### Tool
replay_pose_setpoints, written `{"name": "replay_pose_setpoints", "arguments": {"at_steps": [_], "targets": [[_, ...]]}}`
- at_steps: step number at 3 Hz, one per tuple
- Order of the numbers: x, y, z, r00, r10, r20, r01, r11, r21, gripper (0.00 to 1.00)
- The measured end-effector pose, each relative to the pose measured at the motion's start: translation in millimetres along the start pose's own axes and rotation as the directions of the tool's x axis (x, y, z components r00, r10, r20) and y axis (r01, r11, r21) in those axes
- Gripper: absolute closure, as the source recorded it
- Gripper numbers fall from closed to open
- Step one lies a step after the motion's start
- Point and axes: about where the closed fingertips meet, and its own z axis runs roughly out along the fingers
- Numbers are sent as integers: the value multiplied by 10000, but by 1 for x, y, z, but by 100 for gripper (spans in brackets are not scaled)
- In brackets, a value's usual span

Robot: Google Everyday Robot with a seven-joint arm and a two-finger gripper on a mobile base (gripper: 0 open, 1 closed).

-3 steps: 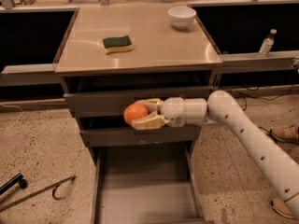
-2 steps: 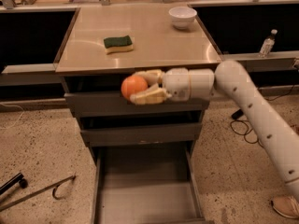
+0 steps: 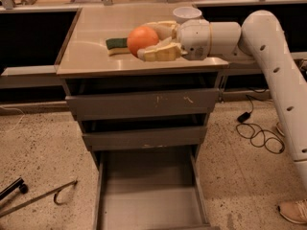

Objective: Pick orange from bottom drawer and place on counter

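Observation:
The orange (image 3: 142,40) is round and smooth, held between the cream fingers (image 3: 160,53) of my gripper (image 3: 146,41). The gripper is shut on it and holds it over the front middle of the beige counter (image 3: 86,51), in front of the sponge. The white arm reaches in from the right. The bottom drawer (image 3: 148,202) is pulled out below, its grey floor bare.
A green-and-yellow sponge (image 3: 116,44) lies on the counter just behind the orange. A white bowl (image 3: 186,14) stands at the back right, partly behind the wrist. Two shallower drawers (image 3: 144,104) are shut. A black cable (image 3: 256,133) and metal tools (image 3: 33,195) lie on the speckled floor.
The gripper has risen with the orange from in front of the top drawer to above the counter's front part. The view has stayed the same.

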Motion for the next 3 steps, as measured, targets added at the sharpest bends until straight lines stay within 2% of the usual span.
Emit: {"name": "replay_pose_setpoints", "arguments": {"at_steps": [1, 2, 3], "targets": [[0, 0, 0, 10000, -1, -3, 1, 10000, 2, 100], [4, -26, -15, 9985, -82, -540, 106, 9990, 433, 100], [19, -73, -35, 9806, 70, -1959, 153, 9936, 1120, 100]]}}
